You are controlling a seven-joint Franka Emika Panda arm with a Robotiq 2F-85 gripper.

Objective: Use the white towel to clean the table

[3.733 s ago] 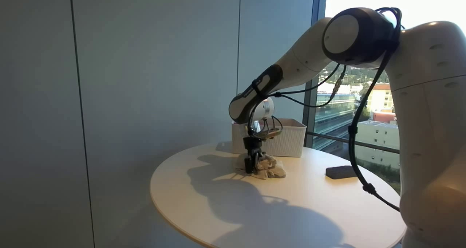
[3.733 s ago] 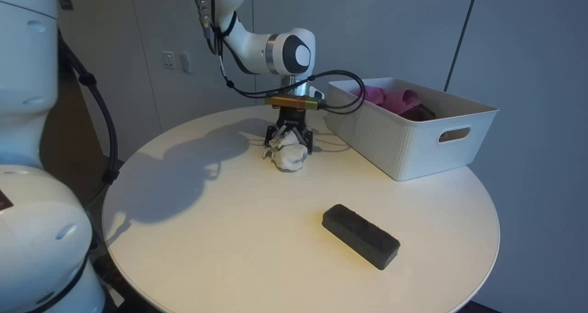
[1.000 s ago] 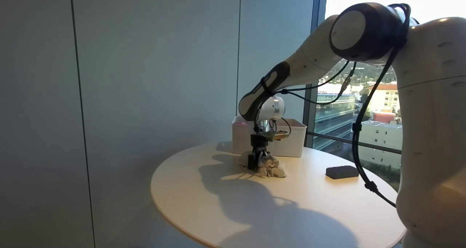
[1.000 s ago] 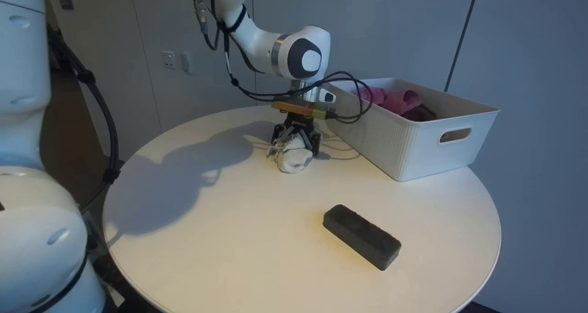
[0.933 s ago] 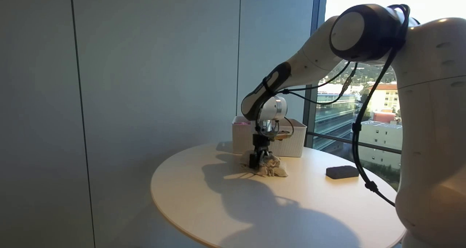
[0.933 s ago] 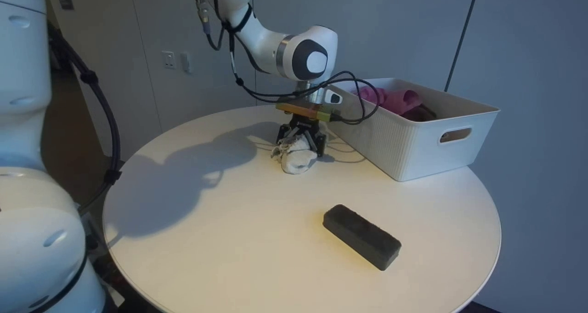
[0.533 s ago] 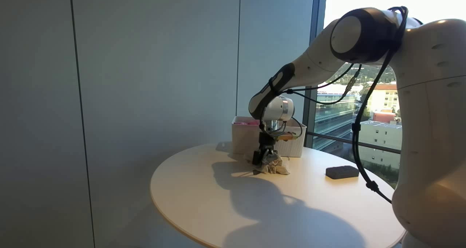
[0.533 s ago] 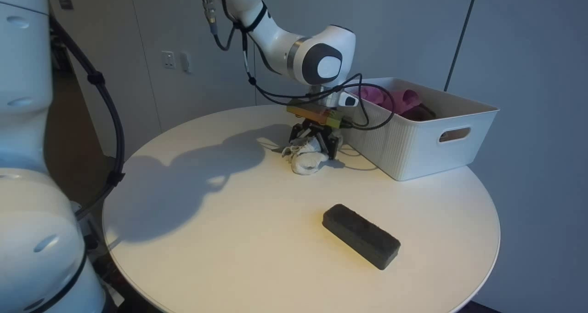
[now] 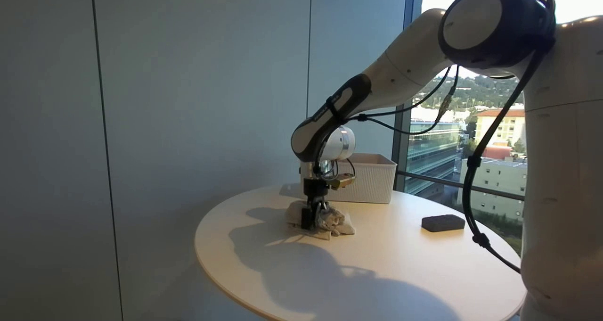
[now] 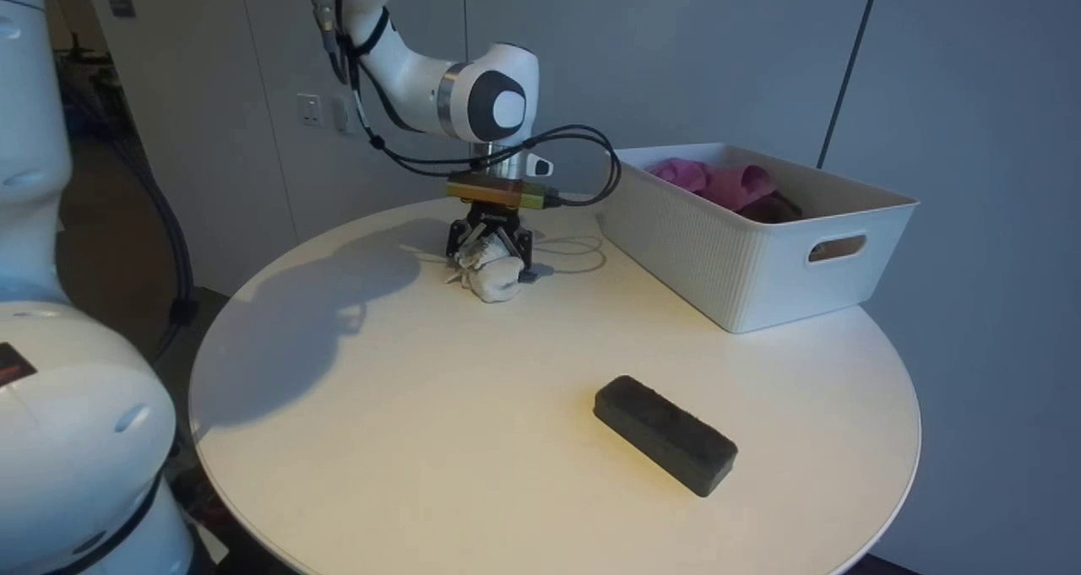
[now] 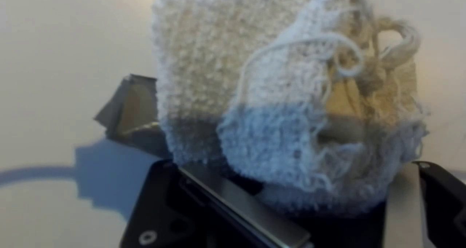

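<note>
The white towel [image 9: 332,219] lies bunched on the white round table [image 10: 473,440] near its far side. It also shows in an exterior view [image 10: 494,279]. My gripper [image 9: 313,219] points straight down at table height, with its fingers on either side of the towel [image 10: 488,263]. The jaws are nearly closed and the bunched cloth fills the space between them. In the wrist view the towel [image 11: 218,69] covers most of the gripper [image 11: 284,142], with a frayed, curled edge at right. A dark angular piece [image 11: 131,109] sticks out beside it; I cannot tell whether it is a fingertip.
A white ribbed box [image 10: 718,263] with pink cloth [image 10: 735,187] in it stands beside the gripper on the table. A black block [image 10: 667,436] lies nearer the table's front; it also shows in an exterior view [image 9: 443,223]. A wall stands behind the table.
The gripper and towel first moved rightward together in both exterior views. Since half a second ago they have slid back leftward, away from the box. The black block and box have not moved.
</note>
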